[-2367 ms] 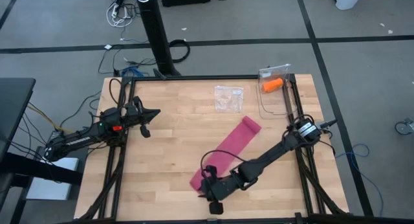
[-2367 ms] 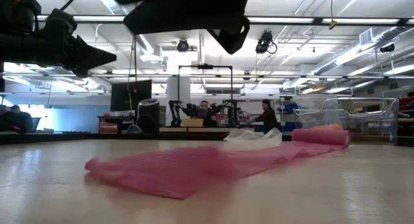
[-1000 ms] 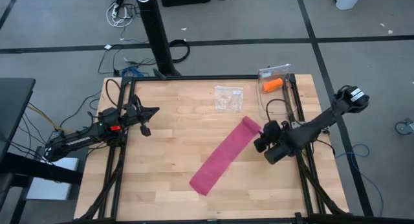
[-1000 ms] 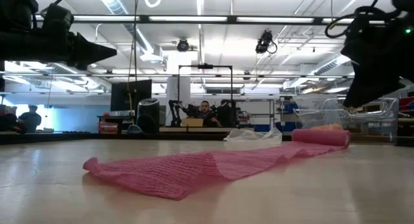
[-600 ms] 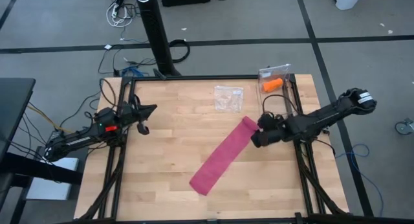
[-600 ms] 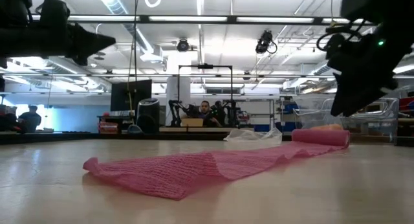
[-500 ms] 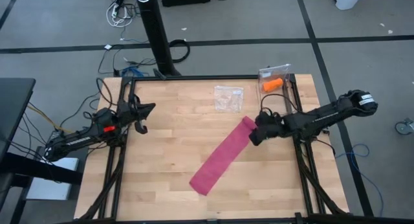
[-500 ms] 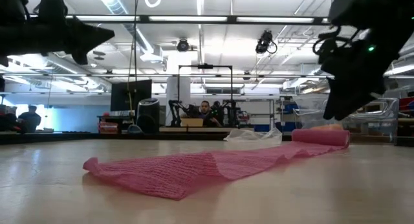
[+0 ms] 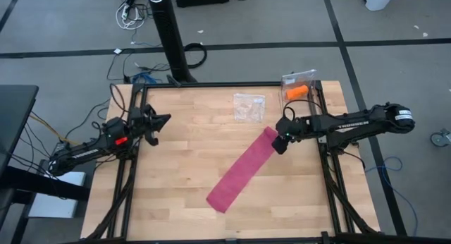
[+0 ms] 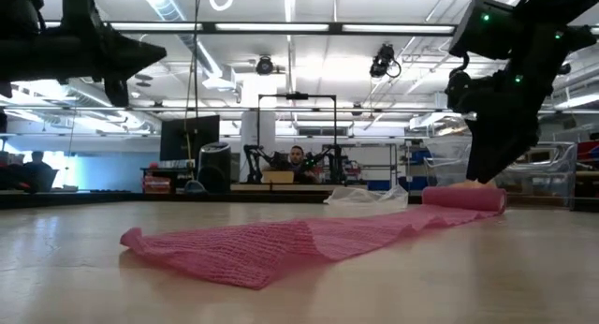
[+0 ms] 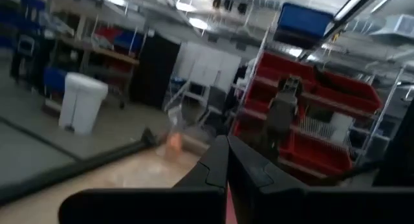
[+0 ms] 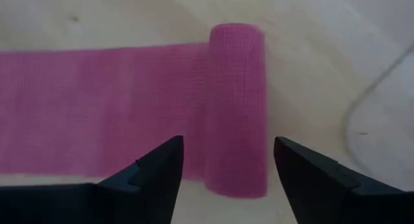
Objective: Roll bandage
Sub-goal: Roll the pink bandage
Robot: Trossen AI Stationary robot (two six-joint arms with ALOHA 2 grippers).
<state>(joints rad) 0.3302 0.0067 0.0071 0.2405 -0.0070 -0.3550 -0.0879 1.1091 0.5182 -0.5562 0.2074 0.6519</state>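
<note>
Nearby, on the wooden surface (image 9: 183, 152), a clear plastic bag (image 9: 249, 106) lies toward the far edge, and an orange roll (image 9: 297, 92) sits in a clear container (image 9: 299, 80) at the far right corner. Nothing lies between these and the bandage (image 9: 243, 168), which stretches diagonally across the surface as a flat magenta strip, its far right end wound into a short roll (image 12: 237, 107). No writing can be read on any of these things.

The right tool (image 9: 280, 141) sits directly over that rolled end, its two dark fingers (image 12: 157, 175) spread wide apart on either side of the roll and the strip beside it, gripping nothing. From table height it hangs just above the roll (image 10: 463, 198), and contact cannot be judged.

The left tool (image 9: 155, 123) waits at the left side of the surface, well apart from the bandage, raised off the wood, its fingers (image 11: 223, 169) pressed together and holding nothing.
</note>
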